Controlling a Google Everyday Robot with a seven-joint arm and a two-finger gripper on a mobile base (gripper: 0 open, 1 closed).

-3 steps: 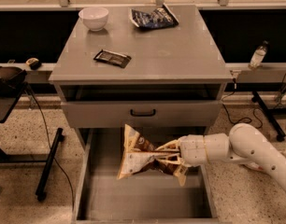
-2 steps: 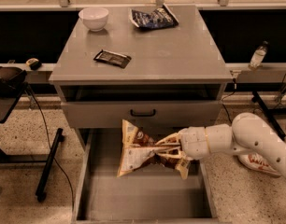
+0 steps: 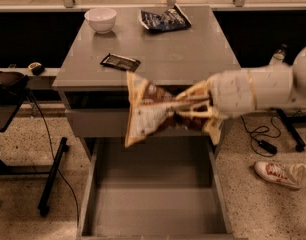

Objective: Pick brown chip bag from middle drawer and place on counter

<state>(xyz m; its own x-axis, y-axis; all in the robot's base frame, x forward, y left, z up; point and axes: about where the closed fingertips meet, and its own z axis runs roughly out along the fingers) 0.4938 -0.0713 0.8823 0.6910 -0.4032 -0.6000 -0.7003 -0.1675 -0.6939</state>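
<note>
The brown chip bag (image 3: 149, 110) hangs in the air in front of the cabinet, level with the counter's front edge, pinched at its middle. My gripper (image 3: 189, 105) comes in from the right on a white arm and is shut on the bag. The middle drawer (image 3: 153, 204) stands pulled out below, its flat grey floor bare. The counter (image 3: 163, 54) lies just behind the bag.
On the counter stand a white bowl (image 3: 100, 19) at the back left, a dark blue bag (image 3: 164, 19) at the back middle and a small flat dark wrapper (image 3: 120, 61) near the left front. A person's shoe (image 3: 275, 174) is on the floor at the right.
The gripper has lifted the brown chip bag up out of the middle drawer to about counter height. The drawer floor now shows bare.
</note>
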